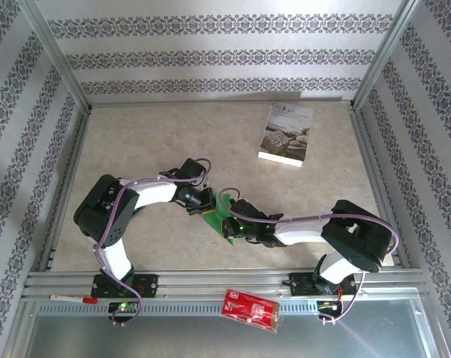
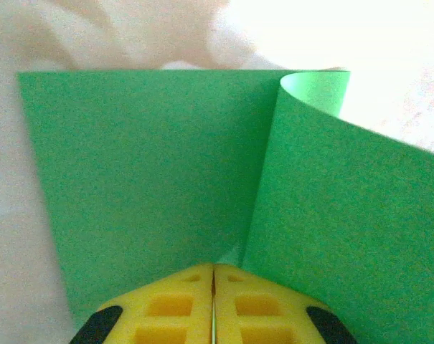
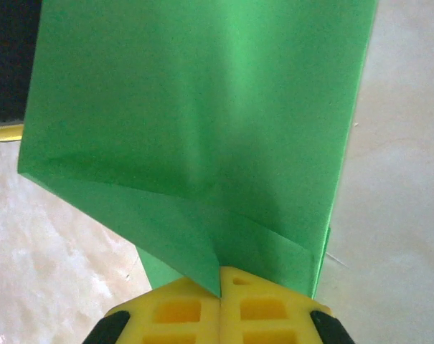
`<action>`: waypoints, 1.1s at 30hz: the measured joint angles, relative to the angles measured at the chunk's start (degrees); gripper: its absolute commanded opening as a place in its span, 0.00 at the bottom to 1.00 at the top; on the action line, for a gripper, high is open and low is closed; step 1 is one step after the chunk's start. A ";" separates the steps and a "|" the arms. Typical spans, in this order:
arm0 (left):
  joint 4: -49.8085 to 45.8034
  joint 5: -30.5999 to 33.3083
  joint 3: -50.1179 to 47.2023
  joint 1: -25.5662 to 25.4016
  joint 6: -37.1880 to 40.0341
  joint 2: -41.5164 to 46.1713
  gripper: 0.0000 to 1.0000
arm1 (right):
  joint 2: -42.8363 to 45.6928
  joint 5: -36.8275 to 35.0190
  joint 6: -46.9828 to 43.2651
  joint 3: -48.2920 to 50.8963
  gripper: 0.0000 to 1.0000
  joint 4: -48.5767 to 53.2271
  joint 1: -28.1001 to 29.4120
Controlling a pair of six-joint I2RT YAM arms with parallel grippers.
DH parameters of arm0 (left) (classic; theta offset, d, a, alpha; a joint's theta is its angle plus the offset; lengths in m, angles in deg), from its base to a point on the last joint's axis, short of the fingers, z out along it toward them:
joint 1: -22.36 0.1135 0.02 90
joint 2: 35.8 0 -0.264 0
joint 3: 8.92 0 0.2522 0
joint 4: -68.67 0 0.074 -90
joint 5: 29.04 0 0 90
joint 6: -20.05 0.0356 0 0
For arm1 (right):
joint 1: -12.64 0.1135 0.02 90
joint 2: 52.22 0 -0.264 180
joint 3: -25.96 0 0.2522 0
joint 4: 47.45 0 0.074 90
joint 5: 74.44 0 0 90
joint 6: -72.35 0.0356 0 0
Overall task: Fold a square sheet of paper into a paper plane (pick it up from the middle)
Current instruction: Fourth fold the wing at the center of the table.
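Observation:
The square sheet of paper (image 1: 218, 221) is bright green and partly folded, and it sits between my two grippers near the table's front middle. My left gripper (image 1: 205, 205) reaches it from the left. In the left wrist view its yellow fingers (image 2: 173, 304) are pressed together at the sheet (image 2: 145, 179), where a flat panel meets a flap curling up on the right. My right gripper (image 1: 236, 226) comes in from the right. A creased fold of the sheet (image 3: 195, 107) runs into its closed jaws (image 3: 221, 276).
A white printed booklet (image 1: 286, 134) lies at the back right of the beige table (image 1: 150, 134). A red packet (image 1: 250, 309) rests on the metal rail in front of the arm bases. Patterned walls and metal posts enclose the table.

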 measured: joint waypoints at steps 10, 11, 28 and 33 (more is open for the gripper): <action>-2.97 2.69 -3.82 0.83 0.50 11.54 0.17 | 0.02 0.04 0.63 2.82 0.00 -5.16 -0.02; -2.97 2.62 -4.39 0.79 0.37 12.68 0.15 | 0.02 0.13 0.83 2.93 0.00 -5.44 -0.04; 2.60 -4.33 -2.80 -5.09 -3.54 6.86 0.07 | 0.02 1.33 3.72 7.87 0.00 -15.06 -1.29; 2.99 -4.55 0.39 -5.18 -3.26 4.15 0.07 | 0.02 1.90 4.72 9.88 0.01 -18.69 -1.81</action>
